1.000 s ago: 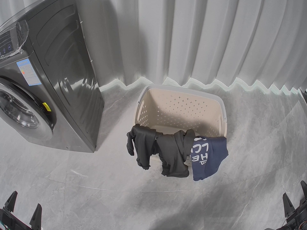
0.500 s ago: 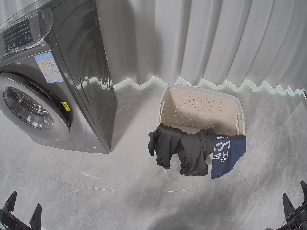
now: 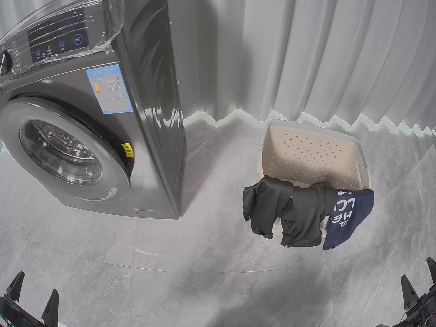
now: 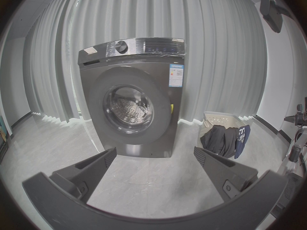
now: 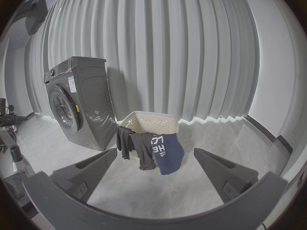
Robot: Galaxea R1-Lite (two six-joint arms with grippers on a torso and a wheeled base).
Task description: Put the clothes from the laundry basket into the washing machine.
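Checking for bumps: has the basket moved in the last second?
No. The basket shows farther right in the head view, but so do the washer and curtain: the camera moved left, not the basket.

- The washing machine [image 3: 154, 114] has a dark grey metal casing, smooth and glossy enough to carry wavy reflections.
- Crinkled clear plastic film [image 3: 63, 42] wraps its control panel.
- Its door window [image 3: 61, 153] is shiny glass.
- The laundry basket [image 3: 313, 160] is matt beige plastic with perforated walls.
- The dark clothes [image 3: 299, 214] and the navy shirt [image 3: 349, 214] are soft, matt cloth.
- The floor [image 3: 181, 260] is smooth grey stone-look tile with a faint sheen.
- The curtain [image 3: 295, 46] is pleated, matt white cloth.
- The left gripper [image 4: 154, 150] and right gripper [image 5: 155, 150] look like matt dark plastic.
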